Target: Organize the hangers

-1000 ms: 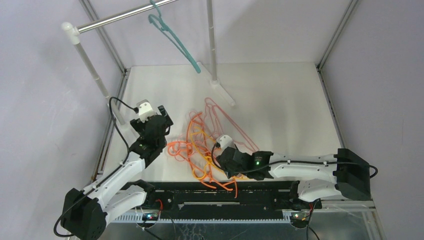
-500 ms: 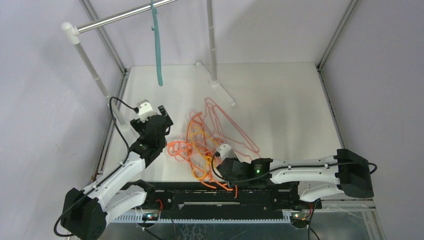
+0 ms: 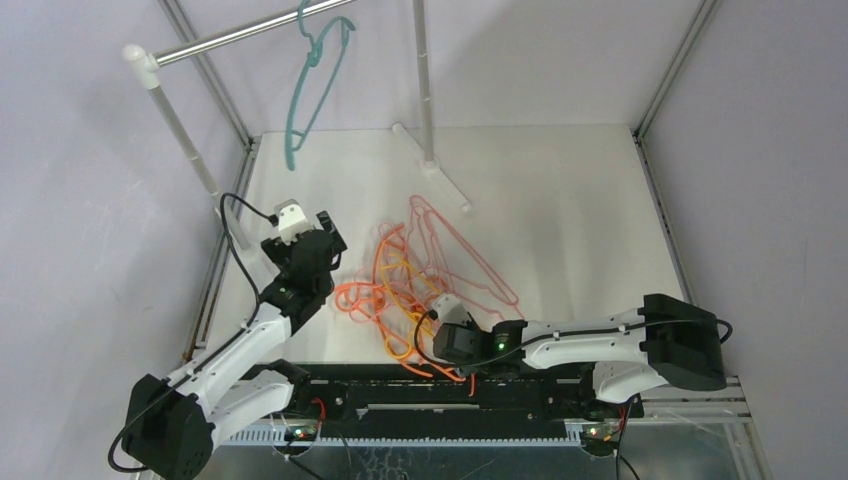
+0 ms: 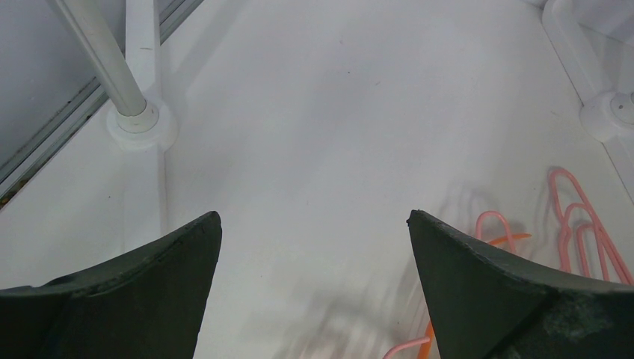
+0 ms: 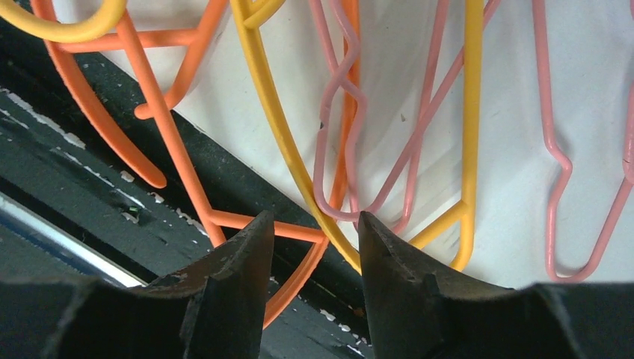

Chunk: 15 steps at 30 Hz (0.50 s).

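The right end effector (image 5: 310, 224) is set part-way open, with a narrow gap left between its two black fingers. Just past the fingertips, a corner of a bright orange wire hanger (image 5: 168, 127) and the curved side of a yellow-orange wire hanger (image 5: 472, 112) are seen across that gap. Whether either finger touches them cannot be told. Beyond the tips, a pale pink wire hanger (image 5: 338, 112) is crossed with the yellow-orange one. More pink loops lie farther to the right on the white bench (image 5: 583, 60). To the left of the fingers, the orange wire reaches over a black strip (image 5: 90, 187) along the bench edge.

The left end effector (image 4: 314, 224) is held wide open, and bench surface is seen between its fingers, with a bit of pink and orange wire by the right finger. Ahead and to its right, pink hooks and a stretch of orange wire are in view. Ahead and to its left, a white post (image 4: 105, 60) stands in a round foot.

From above, the tangled heap is seen between the two end effectors, just beside the right one and apart from the left. Well beyond the left end effector, a teal wire hanger (image 3: 292, 130) is hung by its hook on a silver metal rail (image 3: 240, 37).
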Each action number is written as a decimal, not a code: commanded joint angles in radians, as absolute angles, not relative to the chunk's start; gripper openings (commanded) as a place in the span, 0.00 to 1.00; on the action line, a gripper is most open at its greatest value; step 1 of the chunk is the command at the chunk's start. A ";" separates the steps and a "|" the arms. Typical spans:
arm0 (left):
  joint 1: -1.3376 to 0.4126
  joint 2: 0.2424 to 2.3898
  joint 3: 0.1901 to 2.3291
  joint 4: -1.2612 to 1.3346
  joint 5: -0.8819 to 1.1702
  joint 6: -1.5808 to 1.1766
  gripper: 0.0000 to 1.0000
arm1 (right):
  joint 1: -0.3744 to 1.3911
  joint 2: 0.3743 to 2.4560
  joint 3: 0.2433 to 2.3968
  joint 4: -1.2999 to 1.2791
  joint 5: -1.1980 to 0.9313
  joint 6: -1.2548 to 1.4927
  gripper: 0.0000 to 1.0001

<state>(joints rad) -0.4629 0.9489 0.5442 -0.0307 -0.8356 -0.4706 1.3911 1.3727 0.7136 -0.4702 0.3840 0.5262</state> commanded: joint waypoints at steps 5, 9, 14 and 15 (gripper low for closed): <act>-0.468 0.957 0.549 0.000 -0.851 -0.462 0.99 | 1.382 1.420 0.714 -0.443 0.443 0.552 0.54; -0.469 0.961 0.550 0.000 -0.853 -0.463 1.00 | 1.382 1.445 0.714 -0.439 0.434 0.557 0.54; -0.468 0.961 0.550 0.000 -0.856 -0.462 0.99 | 1.388 1.444 0.714 -0.440 0.427 0.566 0.48; -0.468 0.960 0.551 0.000 -0.856 -0.462 0.99 | 1.388 1.436 0.715 -0.444 0.428 0.566 0.44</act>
